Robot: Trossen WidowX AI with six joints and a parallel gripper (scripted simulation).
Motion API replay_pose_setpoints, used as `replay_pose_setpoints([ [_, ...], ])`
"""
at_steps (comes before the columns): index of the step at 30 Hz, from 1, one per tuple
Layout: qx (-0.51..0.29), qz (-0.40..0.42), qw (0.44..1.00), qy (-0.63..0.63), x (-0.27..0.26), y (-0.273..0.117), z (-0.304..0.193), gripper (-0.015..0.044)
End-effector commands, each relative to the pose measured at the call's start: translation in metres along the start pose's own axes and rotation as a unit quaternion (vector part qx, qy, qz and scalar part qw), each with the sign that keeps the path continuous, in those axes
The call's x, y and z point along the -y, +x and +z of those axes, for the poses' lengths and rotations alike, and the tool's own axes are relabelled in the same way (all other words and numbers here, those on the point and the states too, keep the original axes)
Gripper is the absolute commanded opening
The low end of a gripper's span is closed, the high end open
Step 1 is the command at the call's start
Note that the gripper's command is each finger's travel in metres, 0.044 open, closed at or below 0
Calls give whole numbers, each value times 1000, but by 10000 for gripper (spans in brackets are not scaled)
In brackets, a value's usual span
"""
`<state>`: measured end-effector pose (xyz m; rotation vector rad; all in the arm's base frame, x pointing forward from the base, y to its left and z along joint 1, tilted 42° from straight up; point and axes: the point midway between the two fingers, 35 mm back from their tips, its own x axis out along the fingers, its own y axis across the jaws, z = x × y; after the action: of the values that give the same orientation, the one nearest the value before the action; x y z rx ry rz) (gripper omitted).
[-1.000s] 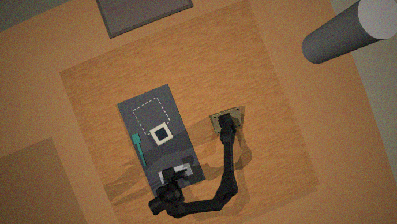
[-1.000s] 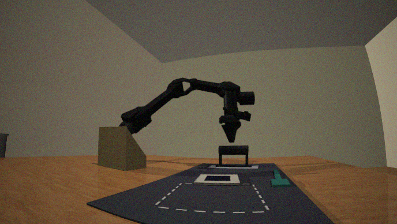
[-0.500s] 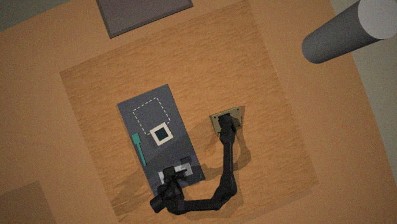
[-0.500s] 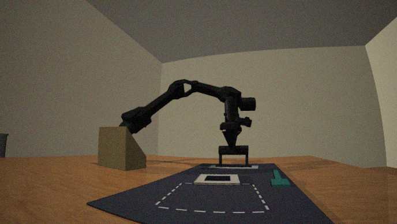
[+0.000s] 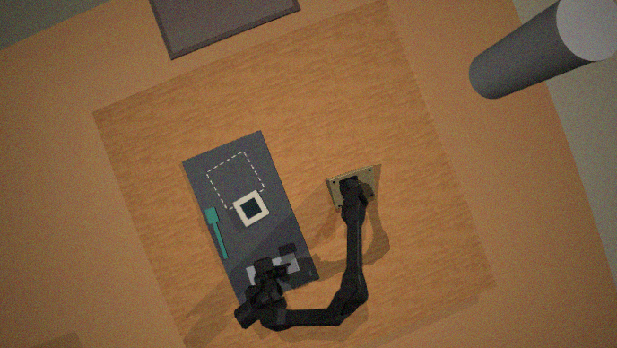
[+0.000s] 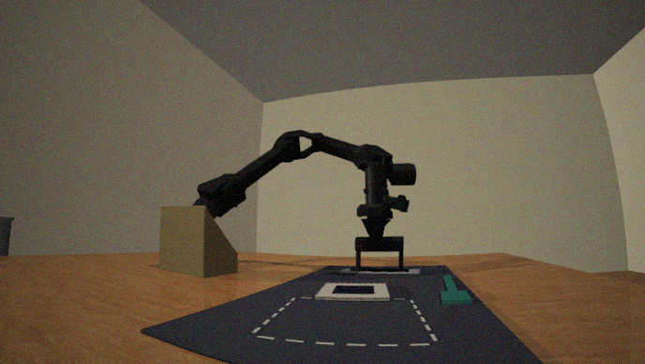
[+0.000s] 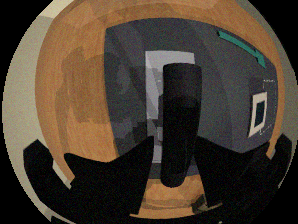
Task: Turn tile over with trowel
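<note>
From above, we see the tile (image 5: 240, 215) (image 6: 352, 297) (image 7: 254, 112) on the mat (image 5: 265, 166) (image 6: 211, 324) (image 7: 220, 75), its dark square facing up, mostly outside the dashed outline (image 5: 243, 152) (image 6: 324, 343) (image 7: 269, 80) and overlapping its edge. We find a teal tool (image 5: 212, 215) (image 6: 456, 297) (image 7: 242, 44) near the tile, along the mat's long edge. Toward one end, we see the arm (image 5: 354, 247) (image 6: 258, 164) partly covering a pale plate (image 5: 292, 262) (image 6: 414, 271) (image 7: 152, 95).

Seen from above, the arm (image 5: 354, 242) (image 6: 258, 169) partly hides the pale plate (image 5: 292, 260) (image 6: 414, 271) (image 7: 153, 90). That view's edges crop the dark slab (image 5: 229, 27) and grey cylinder (image 5: 520, 67).
</note>
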<state>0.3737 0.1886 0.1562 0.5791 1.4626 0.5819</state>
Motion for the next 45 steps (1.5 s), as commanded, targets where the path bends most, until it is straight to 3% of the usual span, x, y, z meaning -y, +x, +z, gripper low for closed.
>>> replay_pose_setpoints([
  [1,-1,-1,1000,4,1,1,-1,164],
  [6,-1,-1,1000,4,1,1,-1,131],
  [20,-1,-1,1000,-6,1,1,-1,130],
  [32,-1,-1,983,-183,1,1,-1,130],
  [45,-1,-1,929,-370,1,1,-1,130],
])
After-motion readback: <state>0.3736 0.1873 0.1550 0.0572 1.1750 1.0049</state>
